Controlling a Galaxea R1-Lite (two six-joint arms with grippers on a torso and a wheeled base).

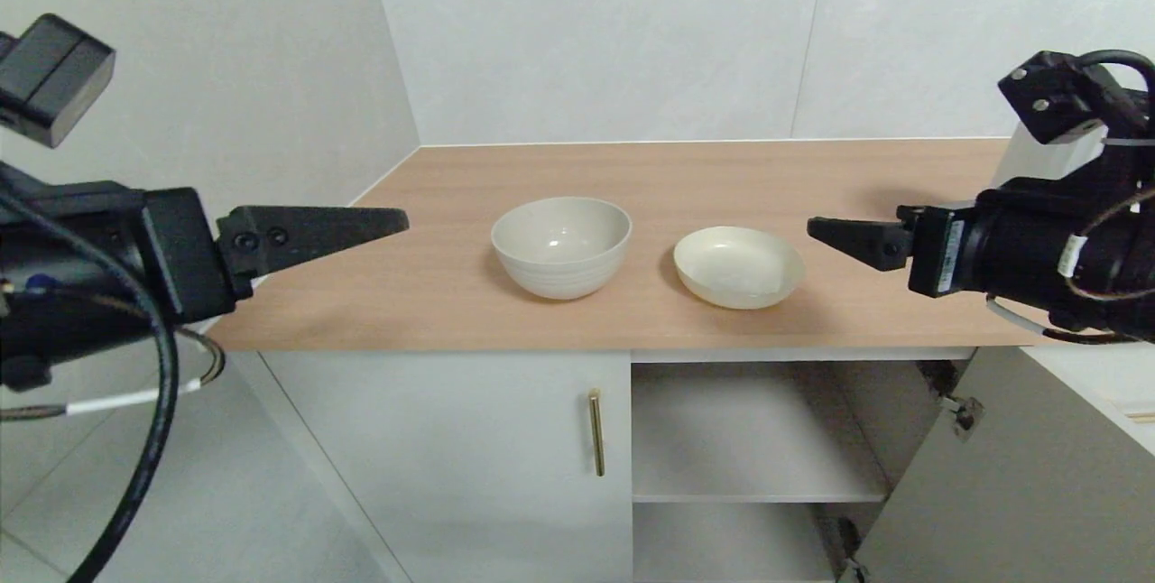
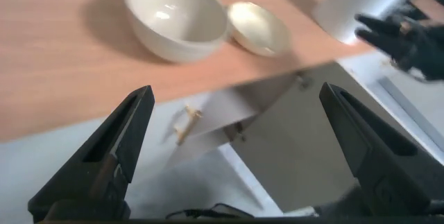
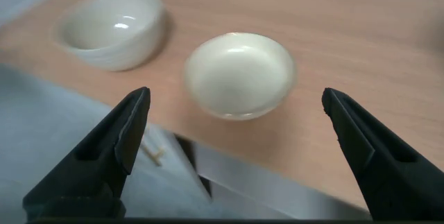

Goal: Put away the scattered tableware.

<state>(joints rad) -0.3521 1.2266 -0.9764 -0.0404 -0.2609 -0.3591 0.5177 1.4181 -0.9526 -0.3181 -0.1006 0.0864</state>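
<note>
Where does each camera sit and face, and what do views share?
Head view: on the head, facing forward and down at counter, deep bowl, shallow bowl, open cabinet; left gripper and right gripper at the sides.
Left wrist view: on the left wrist, facing both bowls across the counter edge, between its open fingers.
Right wrist view: on the right wrist, facing down at the shallow bowl between its open fingers.
Shared: all three show both bowls.

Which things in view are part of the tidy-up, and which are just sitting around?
Job: deep bowl and shallow bowl, both on the countertop; open cabinet shelf, likely where they go.
Just there: white cylinder at the counter's right end; closed cabinet door with its gold handle.
</note>
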